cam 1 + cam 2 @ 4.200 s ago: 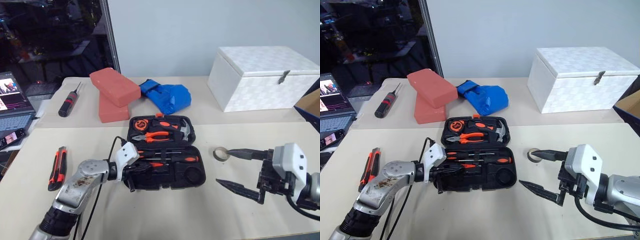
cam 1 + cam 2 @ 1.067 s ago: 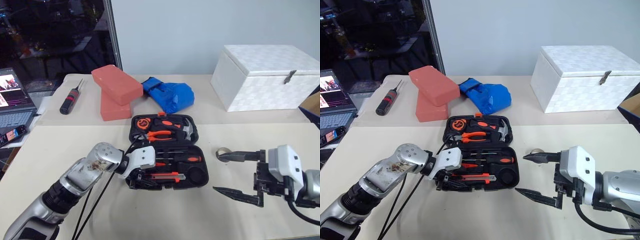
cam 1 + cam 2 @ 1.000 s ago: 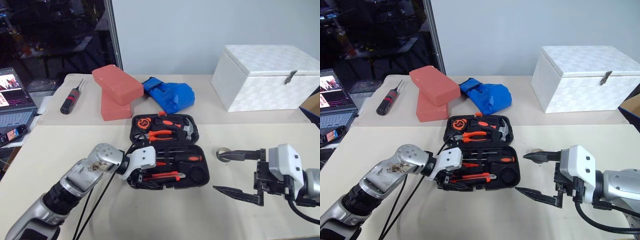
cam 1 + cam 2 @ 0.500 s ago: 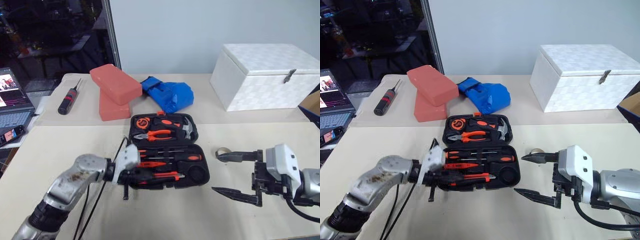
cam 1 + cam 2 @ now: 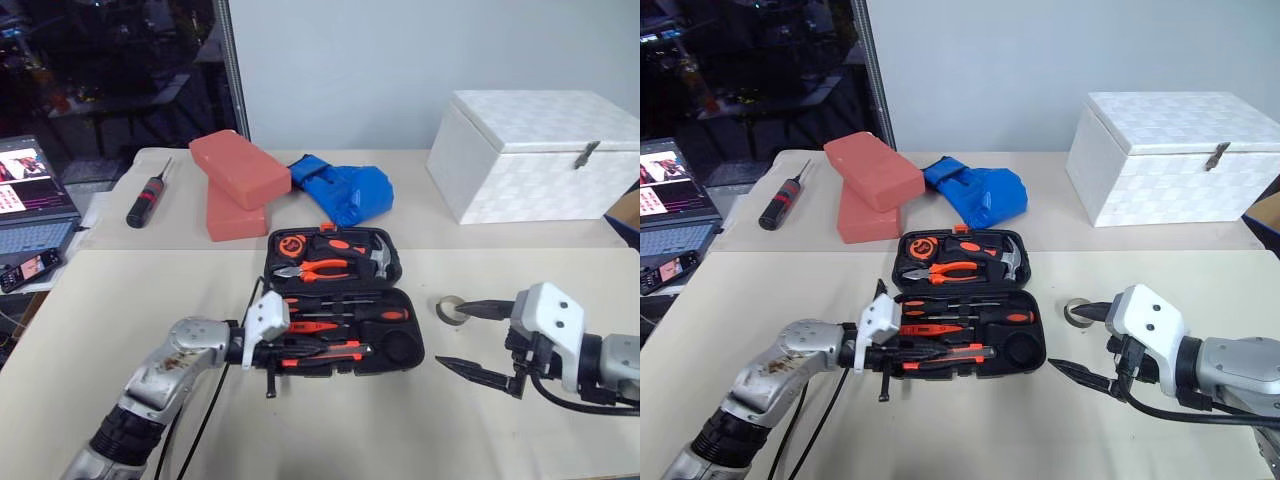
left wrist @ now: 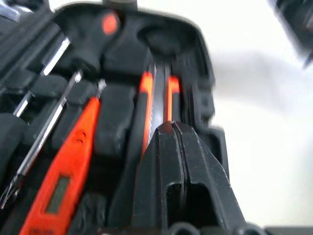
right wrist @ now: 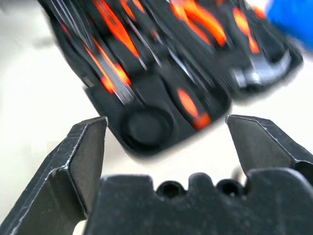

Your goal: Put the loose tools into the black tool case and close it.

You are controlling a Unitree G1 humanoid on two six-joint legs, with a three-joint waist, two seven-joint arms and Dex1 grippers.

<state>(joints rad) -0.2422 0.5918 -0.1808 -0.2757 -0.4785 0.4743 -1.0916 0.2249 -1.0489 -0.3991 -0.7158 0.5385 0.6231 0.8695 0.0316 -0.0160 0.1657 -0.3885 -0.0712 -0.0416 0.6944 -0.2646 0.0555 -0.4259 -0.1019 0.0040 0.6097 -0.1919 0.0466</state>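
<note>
The black tool case [image 5: 400, 290] lies open mid-table, with pliers and a hammer in its far half. The near half holds the black-and-orange screwdrivers [image 5: 352, 316], the orange tester screwdriver [image 6: 63, 181] and the orange-grey utility knife [image 5: 328, 352]. My left gripper [image 5: 296, 352] is shut and empty at the case's near left corner, its tips just over the knife [image 6: 168, 95]. The small grey tape roll [image 5: 452, 308] lies on the table right of the case. My right gripper [image 5: 455, 337] stands open beside it, one fingertip at the roll. The case's round recess [image 7: 146, 128] is empty.
Two red bricks [image 5: 238, 182] and a blue cloth [image 5: 345, 192] lie behind the case. A white box [image 5: 530, 150] stands at the back right. A black screwdriver with a red band [image 5: 145, 200] lies at the far left, near a laptop [image 5: 35, 195] and a phone [image 5: 30, 272].
The utility knife, earlier on the table at the left, now lies in the case's front slot. My left gripper has let go of it and shut. The right gripper sank towards the table.
</note>
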